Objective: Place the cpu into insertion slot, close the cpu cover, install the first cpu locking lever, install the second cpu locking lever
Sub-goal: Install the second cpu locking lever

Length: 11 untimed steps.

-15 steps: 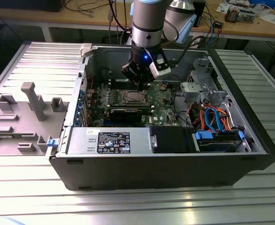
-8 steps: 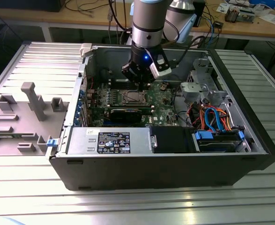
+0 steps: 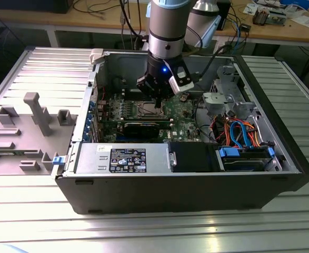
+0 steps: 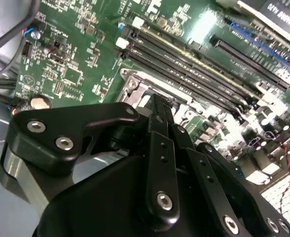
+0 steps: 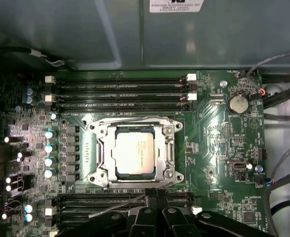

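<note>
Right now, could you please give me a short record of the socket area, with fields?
cpu: seated in the insertion slot, silvery face up
cpu cover: closed down around the cpu
insertion slot: on the green circuit board, between rows of black memory slots
claw: low over the socket's edge
case: open computer case

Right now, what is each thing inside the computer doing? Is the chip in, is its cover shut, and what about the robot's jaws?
cpu: seated in the insertion slot, face up.
cpu cover: down, framing the chip.
locking lever: thin wire sticking out slanted, not latched.
gripper: at the socket's edge; its jaws are shut on nothing.
computer case: side open.
</note>
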Available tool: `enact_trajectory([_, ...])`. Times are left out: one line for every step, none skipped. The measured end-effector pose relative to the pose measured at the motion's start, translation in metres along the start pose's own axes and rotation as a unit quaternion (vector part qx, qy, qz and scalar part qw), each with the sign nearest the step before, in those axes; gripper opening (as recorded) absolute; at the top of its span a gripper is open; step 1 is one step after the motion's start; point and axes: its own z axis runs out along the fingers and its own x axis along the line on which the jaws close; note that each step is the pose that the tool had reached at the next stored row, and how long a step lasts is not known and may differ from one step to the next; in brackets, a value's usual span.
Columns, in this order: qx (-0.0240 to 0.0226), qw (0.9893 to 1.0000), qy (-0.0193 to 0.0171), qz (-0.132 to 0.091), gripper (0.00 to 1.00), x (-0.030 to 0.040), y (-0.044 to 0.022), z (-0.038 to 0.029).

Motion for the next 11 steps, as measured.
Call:
enact_trajectory([0.0001, 1.0, 0.0006, -0.005, 0.11, 0.0001, -0.0001, 0.0004])
enact_trajectory([0.0001, 0.9999, 0.0012, -0.013, 0.11, 0.0003, -0.0002, 0.0008])
enact_trajectory([0.0001, 0.9998, 0.0018, -0.018, 0.11, 0.0008, -0.0003, 0.0013])
enact_trajectory([0.0001, 0.9998, 0.0027, -0.022, 0.11, 0.0013, -0.0005, 0.0018])
enact_trajectory([-0.0003, 0.9997, 0.0046, -0.025, 0.11, 0.0023, -0.001, 0.0025])
enact_trajectory([-0.0013, 0.9997, 0.0082, -0.025, 0.11, 0.0028, -0.0019, 0.0032])
enact_trajectory([-0.0021, 0.9996, 0.0103, -0.024, 0.11, 0.003, -0.0028, 0.0034])
enact_trajectory([-0.0031, 0.9996, 0.0117, -0.024, 0.11, 0.0033, -0.0037, 0.0036])
enact_trajectory([-0.0055, 0.9996, 0.0131, -0.024, 0.11, 0.0053, -0.0054, 0.004])
enact_trajectory([-0.0066, 0.9996, 0.0137, -0.024, 0.11, 0.0066, -0.006, 0.0043])
enact_trajectory([-0.0075, 0.9996, 0.0141, -0.024, 0.11, 0.008, -0.0067, 0.0046])
